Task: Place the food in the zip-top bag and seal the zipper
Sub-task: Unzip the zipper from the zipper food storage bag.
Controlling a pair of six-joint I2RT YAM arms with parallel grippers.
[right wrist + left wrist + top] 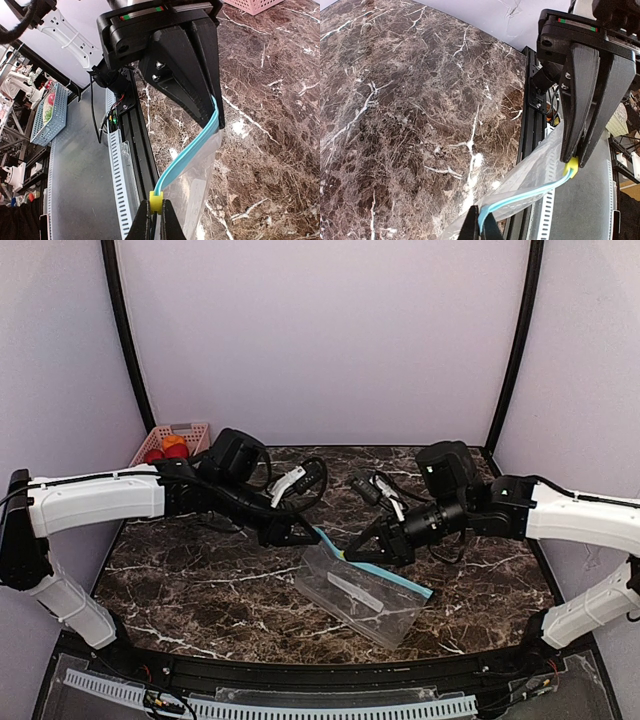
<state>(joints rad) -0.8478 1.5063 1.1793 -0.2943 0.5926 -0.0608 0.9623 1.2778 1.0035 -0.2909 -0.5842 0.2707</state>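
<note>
1. The clear zip-top bag (pixel 365 598) lies on the dark marble table (pixel 200 580), right of centre and toward the near edge. A white label (pixel 352 589) shows through its film.
2. The teal zipper (pixel 395 578) runs along the bag's far edge, slanting from near-right to far-left. Both claws grip its far-left stretch.
3. The right gripper (pixel 355 553) reaches in from the right, and its fingers are pressed together on a small yellow slider (pixel 156 201) riding on the strip. In the right wrist view the strip (pixel 190 150) curves away from that pinch, with clear film hanging beside it.
4. The left gripper (pixel 308 535) comes in from the left, just beyond the right one. It is clamped on the zipper's far-left end. In the left wrist view its fingertips (pixel 470 227) close on the teal strip (pixel 520 200) at the bottom of the frame. The right claw is seen there across from it, nipping the slider (pixel 571 170).
5. The two claws are near each other but apart, with a short run of zipper between them.
6. The food (pixel 176 451), red and orange pieces, sits in a pink basket (pixel 192 428) at the far-left corner, well apart from the bag.
</note>
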